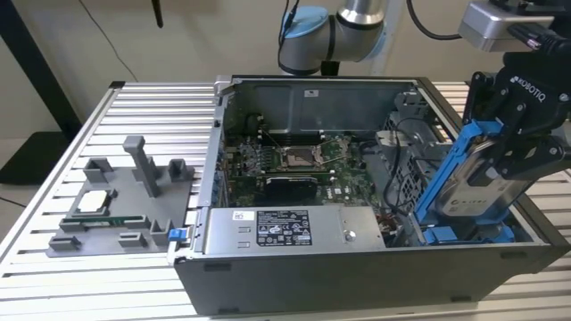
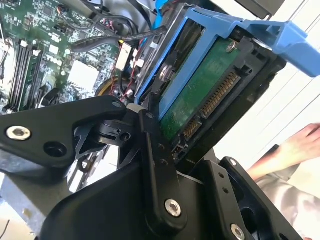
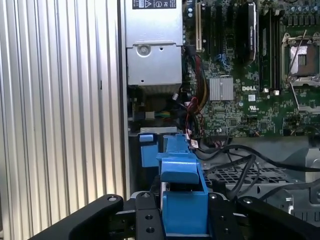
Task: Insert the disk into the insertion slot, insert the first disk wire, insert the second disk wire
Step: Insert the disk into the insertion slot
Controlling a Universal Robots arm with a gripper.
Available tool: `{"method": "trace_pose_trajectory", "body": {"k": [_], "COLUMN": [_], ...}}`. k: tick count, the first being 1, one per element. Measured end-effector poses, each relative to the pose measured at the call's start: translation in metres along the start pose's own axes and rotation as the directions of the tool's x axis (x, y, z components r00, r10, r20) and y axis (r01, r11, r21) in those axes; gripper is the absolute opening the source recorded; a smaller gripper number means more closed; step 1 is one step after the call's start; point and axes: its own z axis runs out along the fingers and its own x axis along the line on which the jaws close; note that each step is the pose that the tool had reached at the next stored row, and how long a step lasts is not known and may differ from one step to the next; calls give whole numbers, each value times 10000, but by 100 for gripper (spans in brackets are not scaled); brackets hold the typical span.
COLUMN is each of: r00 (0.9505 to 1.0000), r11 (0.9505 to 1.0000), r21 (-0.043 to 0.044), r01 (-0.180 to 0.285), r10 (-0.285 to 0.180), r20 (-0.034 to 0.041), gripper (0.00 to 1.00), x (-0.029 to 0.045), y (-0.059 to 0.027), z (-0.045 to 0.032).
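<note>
Progress stands at the first step, and you have not finished it. Your pincer [image 1: 507, 155] is pinching the disk [image 1: 482, 184] across its blue carrier frame [image 1: 443, 167]; in the second wrist view the black fingers [image 2: 150, 150] press against the carrier's side.

The disk hangs tilted. Its upper end leans toward the surface's [image 1: 134, 93] edge at the exterior view's right, and its lower end reaches down into the open computer case [image 1: 357, 274], over the drive bay on that side. A second blue carrier [image 1: 464, 235] lies in the bay beneath it; you cannot tell from these views whether the two touch. Judge the disk as entering its slot, not seated.

The disk's connector [image 2: 212, 102], on the edge of the green board, is bare in the second wrist view, so neither wire is in. Loose black cables [image 3: 235, 147] lie in the case just beside the carrier in the first wrist view. Note a person's hand [image 2: 300, 145] beyond the disk in the second wrist view, apart from it.
</note>
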Motion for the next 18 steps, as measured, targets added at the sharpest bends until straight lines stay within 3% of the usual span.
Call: {"method": "trace_pose_trajectory", "body": {"k": [18], "r00": [10000], "r11": [10000], "r21": [-4], "r01": [1], "r10": [-1], "r20": [4], "gripper": [0], "x": [11], "y": [-11], "z": [286]}}
